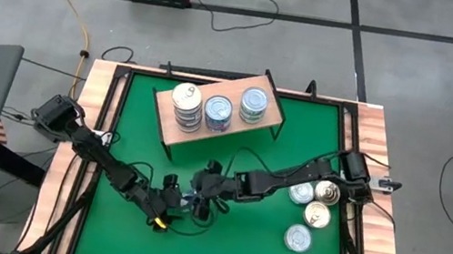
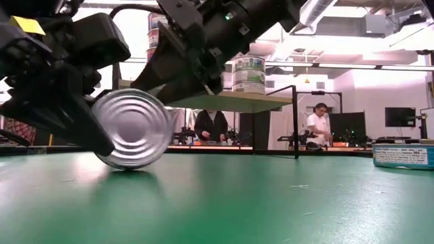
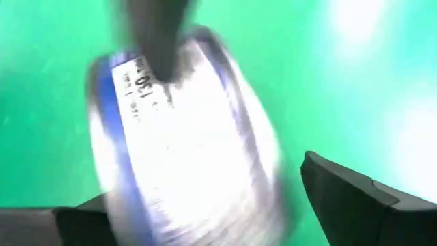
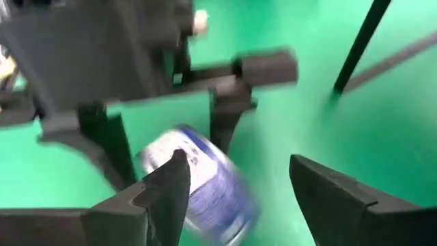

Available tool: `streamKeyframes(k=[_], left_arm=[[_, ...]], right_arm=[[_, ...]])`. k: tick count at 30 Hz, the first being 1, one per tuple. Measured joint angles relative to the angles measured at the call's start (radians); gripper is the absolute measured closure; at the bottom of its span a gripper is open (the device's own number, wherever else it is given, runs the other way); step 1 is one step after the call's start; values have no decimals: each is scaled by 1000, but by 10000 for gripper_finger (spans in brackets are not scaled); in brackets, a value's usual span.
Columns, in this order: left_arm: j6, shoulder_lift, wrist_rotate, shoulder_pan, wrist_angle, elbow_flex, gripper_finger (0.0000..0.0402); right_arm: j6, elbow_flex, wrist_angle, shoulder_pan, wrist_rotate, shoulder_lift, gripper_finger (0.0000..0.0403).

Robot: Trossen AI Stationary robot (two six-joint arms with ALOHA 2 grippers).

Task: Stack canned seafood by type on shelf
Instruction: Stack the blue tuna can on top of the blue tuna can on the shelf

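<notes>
A silver tin with a blue label (image 2: 132, 129) stands on its rim on the green table, its flat face toward the near edge. It sits between the open fingers of my left gripper (image 1: 175, 203), and shows blurred in the left wrist view (image 3: 191, 137). My right gripper (image 1: 200, 192), also open, hovers just above and behind the tin (image 4: 198, 188), slanting down. The light-wood shelf (image 1: 176, 128) stands at the far side and carries three stacks of tins (image 1: 219, 112). My left gripper has a finger (image 2: 68, 125) close against the tin's rim on one side, and its other finger (image 3: 355, 198) stands apart from the tin; whether it touches, I cannot tell. My right gripper has one finger (image 3: 157, 34) crossing in front of the tin's label side; whether it touches, I cannot tell.
Several loose tins (image 1: 309, 215) lie flat near the table's right edge; one shows in the low view (image 2: 403, 154). The shelf's black legs (image 4: 355, 48) stand just beyond the grippers. People stand in the room behind the table.
</notes>
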Motion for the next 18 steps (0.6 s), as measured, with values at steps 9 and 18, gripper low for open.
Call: streamKeyframes(k=[9,18], left_arm=[[-8,1,24,0,2,-1,111],[107,1,-103,0,18,-2,139]], right_arm=[[-1,-1,-19,-9,-2,1,127],[1,-1,-21,9,-3,-1,127]])
